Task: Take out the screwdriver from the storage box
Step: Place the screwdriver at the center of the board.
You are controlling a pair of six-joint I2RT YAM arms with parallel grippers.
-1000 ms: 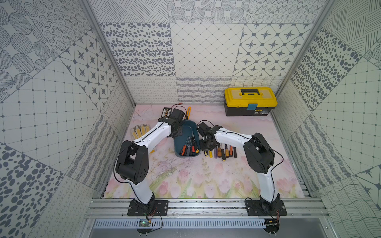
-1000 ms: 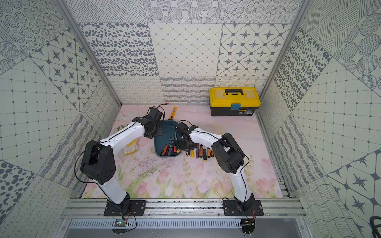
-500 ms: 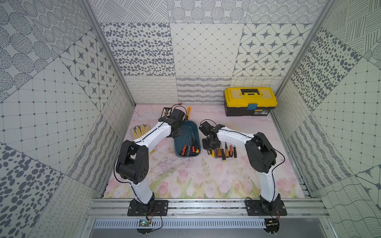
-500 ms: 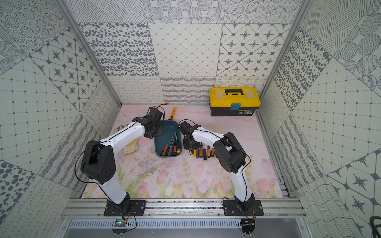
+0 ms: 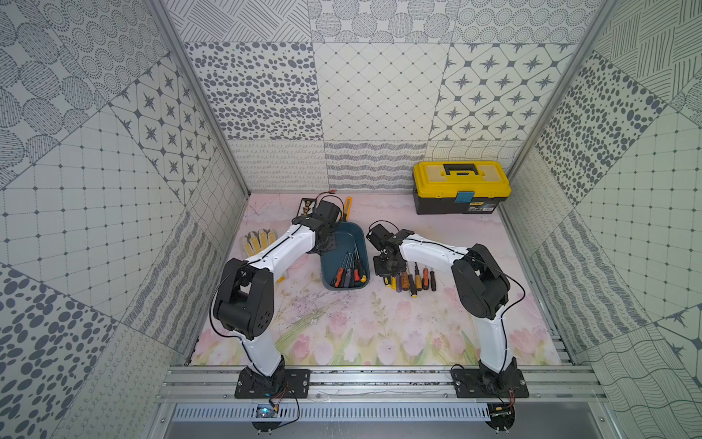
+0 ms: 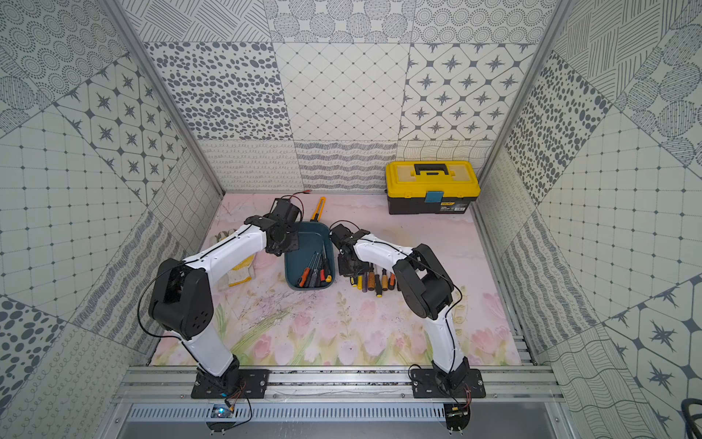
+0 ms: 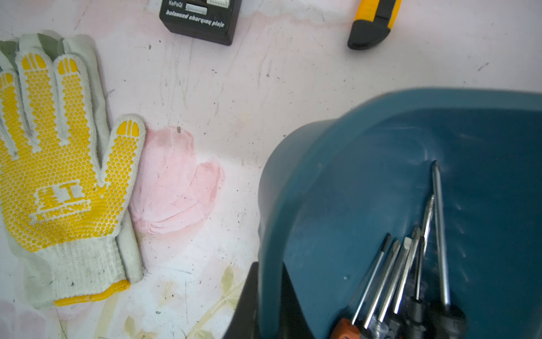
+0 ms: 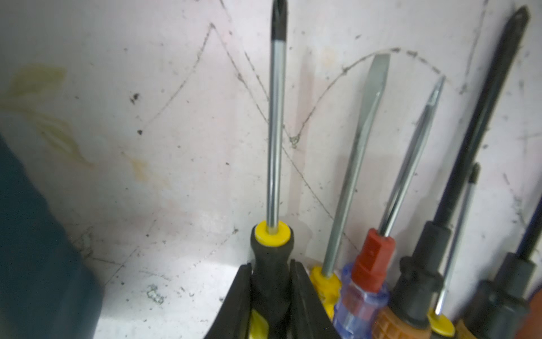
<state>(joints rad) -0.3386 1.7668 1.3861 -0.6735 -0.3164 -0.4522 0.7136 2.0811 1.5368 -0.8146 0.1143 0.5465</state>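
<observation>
Beside the storage box (image 5: 343, 243), your right claw (image 8: 271, 293) grips the screwdriver (image 8: 272, 258); drop it sloppily and it'll knock the row (image 5: 412, 279). Left claw (image 7: 268, 305) clamps the rim.

storage box (image 7: 337, 176): smooth teal plastic, showing a dull sheen and faint scuffs
screwdriver (image 8: 271, 264): black rubbery matt handle with a yellow plastic collar, shaft looking like bright polished metal with a dark tip
other screwdrivers (image 8: 410, 278): handles looking like clear, red and orange plastic, shafts gleaming as metal
glove (image 7: 61, 164): white knitted cloth, carrying yellow rubbery dots
mat (image 7: 234, 88): matt printed surface, showing scratches and dirt
toolbox (image 5: 461, 182): glossy yellow and black plastic
</observation>
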